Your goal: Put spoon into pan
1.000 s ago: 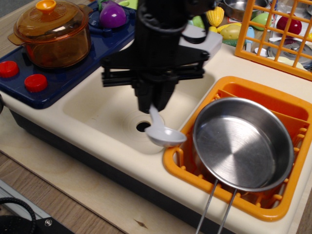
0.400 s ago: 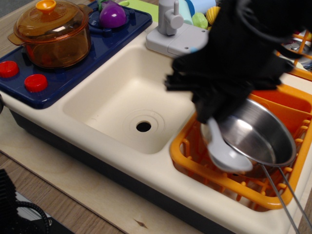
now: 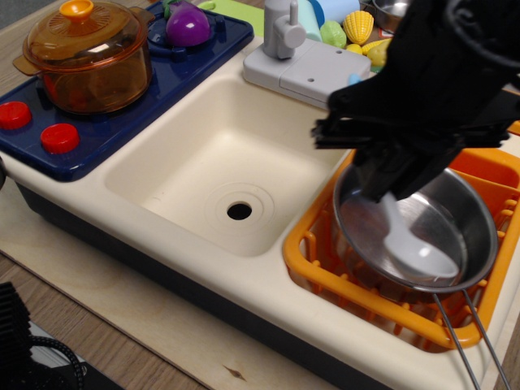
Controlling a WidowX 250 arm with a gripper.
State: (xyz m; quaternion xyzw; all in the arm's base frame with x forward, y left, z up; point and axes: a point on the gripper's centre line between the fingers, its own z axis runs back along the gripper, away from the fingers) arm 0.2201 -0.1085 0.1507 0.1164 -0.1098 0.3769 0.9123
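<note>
Jaws pinch the spoon (image 3: 418, 248) by its handle; I see its bowl hanging inside the pan (image 3: 414, 231), just above the floor. I'm at the placing step; next I'd release it.

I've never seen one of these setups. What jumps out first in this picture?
The big black gripper at the right, holding a small grey spoon whose bowl sits over the inside of a shiny steel pan. The pan rests in an orange dish rack beside the cream toy sink. At the far left, an amber lidded pot stands on a dark blue stove.
</note>
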